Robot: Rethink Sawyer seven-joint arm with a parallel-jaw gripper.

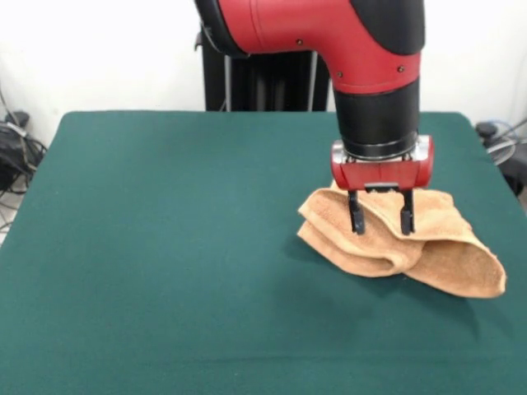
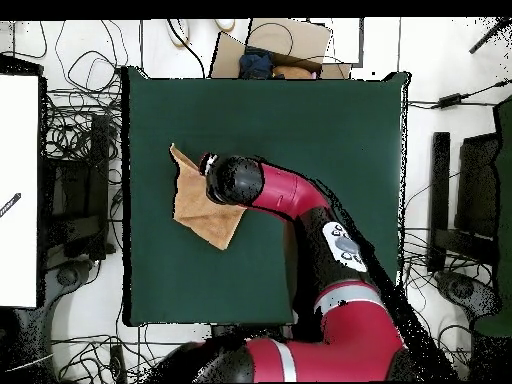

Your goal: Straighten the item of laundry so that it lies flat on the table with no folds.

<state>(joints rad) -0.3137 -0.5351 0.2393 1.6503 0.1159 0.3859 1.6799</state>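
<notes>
Green table [image 1: 165, 247], folded towel [image 1: 445, 247]; hand [image 1: 381, 212] apparently open, hidden overhead

**Colours on the table right now**

Pretty simple palette here. The small orange-tan terry towel [image 1: 428, 247] is one plain warm colour all over, no pattern I can make out, sitting right under and around the jaws. Below that, the big rectangular table [image 1: 165, 247] is a flat dark green felt. The gripper [image 1: 381, 222] has thin black fingers [image 1: 356, 216] under a glossy red block, and the arm [image 2: 285, 190] above goes black, then bright red.
</notes>
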